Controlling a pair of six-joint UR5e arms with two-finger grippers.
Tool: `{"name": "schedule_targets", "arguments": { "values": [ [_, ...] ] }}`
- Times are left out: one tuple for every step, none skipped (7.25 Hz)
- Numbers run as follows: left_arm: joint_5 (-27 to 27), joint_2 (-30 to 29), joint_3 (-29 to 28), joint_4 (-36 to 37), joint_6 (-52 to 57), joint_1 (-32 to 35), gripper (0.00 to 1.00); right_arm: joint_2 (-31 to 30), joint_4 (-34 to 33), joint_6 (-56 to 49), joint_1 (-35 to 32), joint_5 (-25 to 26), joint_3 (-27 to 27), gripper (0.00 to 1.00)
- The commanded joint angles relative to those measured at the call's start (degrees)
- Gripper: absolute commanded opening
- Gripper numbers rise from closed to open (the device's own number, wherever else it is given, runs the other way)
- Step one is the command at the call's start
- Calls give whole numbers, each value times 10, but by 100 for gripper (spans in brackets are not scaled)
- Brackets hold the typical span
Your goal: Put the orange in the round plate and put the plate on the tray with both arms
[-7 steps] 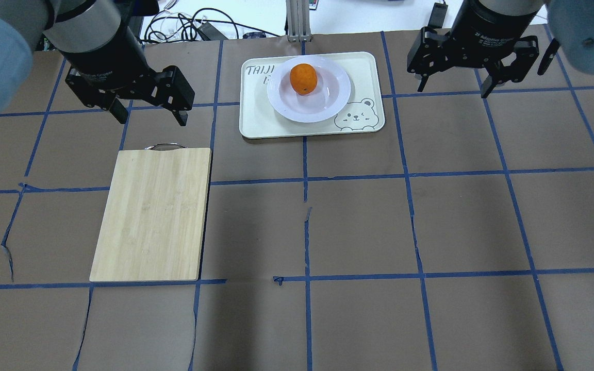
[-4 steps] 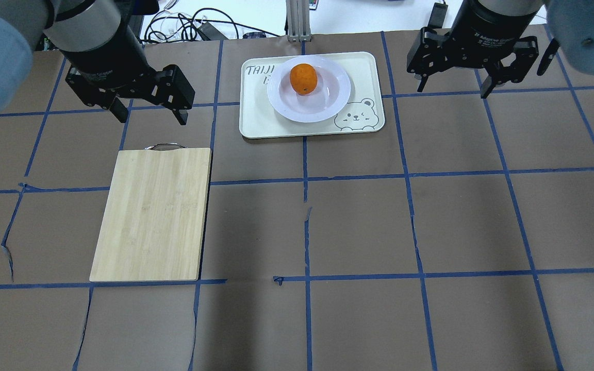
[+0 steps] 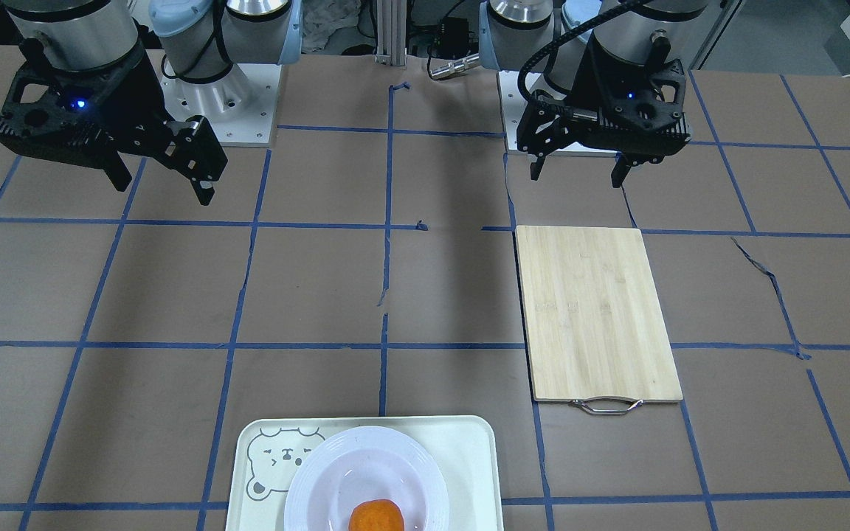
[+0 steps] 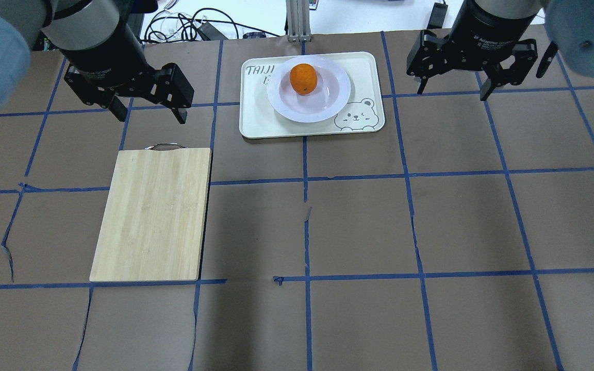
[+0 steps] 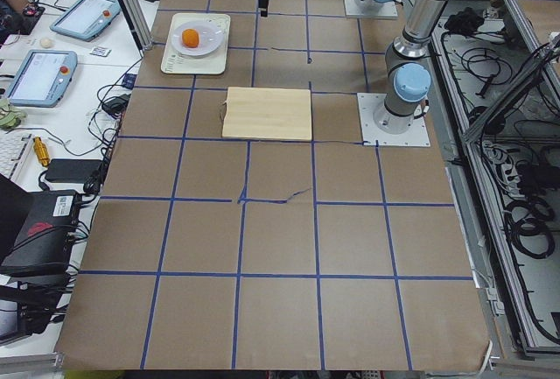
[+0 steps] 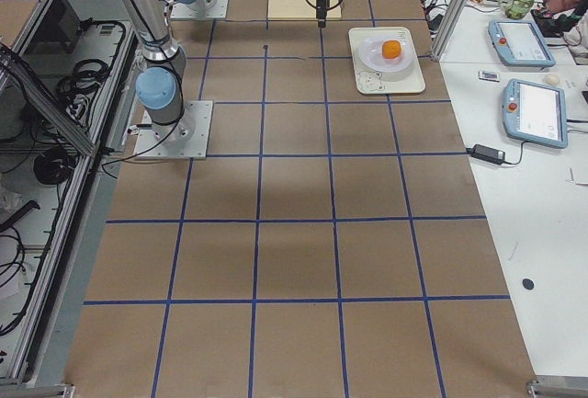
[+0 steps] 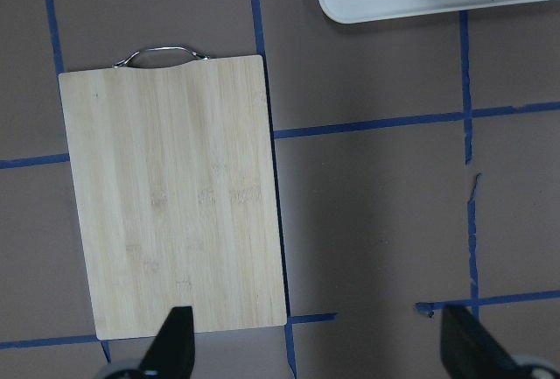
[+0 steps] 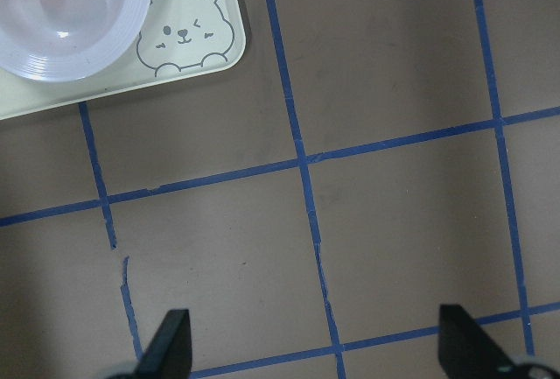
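Orange [image 3: 376,515] first: in the front-facing view you only get its top half, a bright-orange matte blob, because the bottom edge of the frame cuts it off. It sits in the well of the round plate [image 3: 322,479], which is glossy white with a ridged rim. The plate rests on the tray [image 3: 473,457], pale cream-green with a grey bear face [image 3: 271,461] in one corner. Plate and tray are both clipped by that edge too. Your right gripper [image 3: 163,186] and left gripper [image 3: 578,177] hang above the table, not touching the tray. Each has its fingers spread wide with nothing between them. The bamboo cutting board [image 3: 598,313] lies near the left one.

Overhead gives you the whole fruit: small, roundish, slightly lumpy skin, sitting off-centre in the well, toward the plate's far left side. The plate covers part of the lettering on the tray, so you can read "TAIJI" and not much else.

Both side views show the orange as a tiny dot on the plate. Skin detail is too small to tell there, and the arms run out of the top of the frame.

Left wrist camera: the cutting board fills about a quarter of it, with just a tray corner and a sliver of plate at the top edge. Right wrist camera: the orange is cropped into the top-left corner, and the plate is only partly in frame, but the bear face shows in full.
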State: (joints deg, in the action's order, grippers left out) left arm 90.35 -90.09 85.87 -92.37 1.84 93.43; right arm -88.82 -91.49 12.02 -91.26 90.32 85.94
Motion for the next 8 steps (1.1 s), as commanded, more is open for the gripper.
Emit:
{"name": "schedule_targets", "arguments": {
  "values": [
    [0, 0, 0, 0, 0, 0, 100, 2, -3, 0, 0, -1, 0, 100],
    [0, 0, 1, 0, 0, 0, 100, 0, -3, 0, -1, -1, 5, 100],
    [0, 0, 1, 0, 0, 0, 100, 0, -4, 0, -1, -1, 5, 100],
    [0, 0, 1, -1, 0, 0, 100, 0, -5, 0, -1, -1, 6, 100],
    [0, 0, 1, 0, 0, 0, 100, 0, -5, 0, -1, -1, 6, 100],
    [0, 0, 1, 0, 0, 0, 100, 0, -5, 0, -1, -1, 6, 100],
    [0, 0, 0, -1, 0, 0, 100, 0, -6, 0, -1, -1, 6, 100],
    [0, 0, 0, 0, 0, 0, 100, 1, -7, 1, -1, -1, 6, 100]
  ]
}}
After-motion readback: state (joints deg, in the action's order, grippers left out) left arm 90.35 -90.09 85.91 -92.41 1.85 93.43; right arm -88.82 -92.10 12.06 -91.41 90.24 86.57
